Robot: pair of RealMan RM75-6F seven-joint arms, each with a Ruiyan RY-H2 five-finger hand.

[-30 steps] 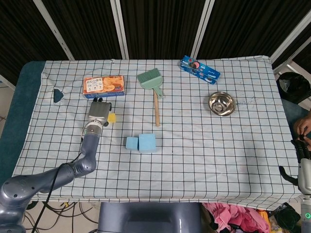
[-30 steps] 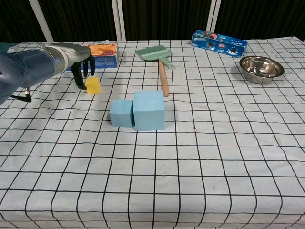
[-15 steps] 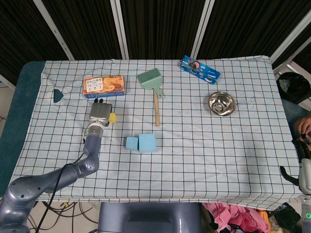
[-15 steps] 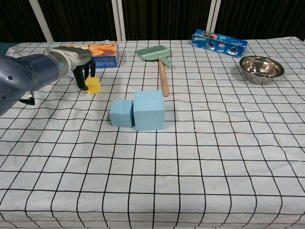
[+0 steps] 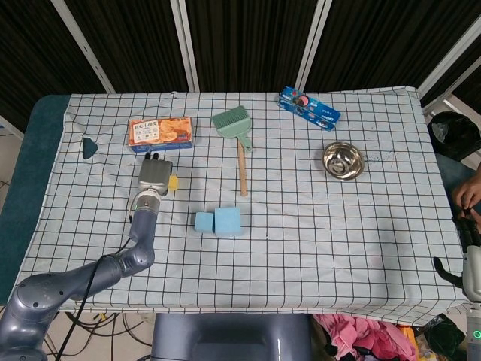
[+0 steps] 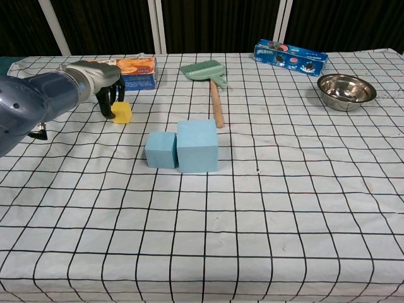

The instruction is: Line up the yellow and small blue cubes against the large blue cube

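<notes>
The yellow cube (image 5: 173, 183) (image 6: 122, 113) sits on the checked cloth at the left, in front of the orange box. My left hand (image 5: 155, 173) (image 6: 101, 77) is over it from the left, its dark fingers (image 6: 105, 104) curled round the cube's top and left side. The small blue cube (image 5: 204, 221) (image 6: 160, 149) stands touching the left face of the large blue cube (image 5: 228, 220) (image 6: 197, 146) near the table's middle. Only part of my right hand (image 5: 467, 235) shows, low at the right edge of the head view, and its fingers are unclear.
An orange snack box (image 5: 160, 132) (image 6: 136, 65) lies just behind my left hand. A green brush (image 5: 234, 124) (image 6: 208, 71) with a wooden handle lies behind the blue cubes. A blue cookie pack (image 5: 309, 107) and a steel bowl (image 5: 343, 160) are at the back right.
My left hand's fingers have curled in round the yellow cube, which has shifted very slightly left. The blue cubes and the right arm have not moved.
</notes>
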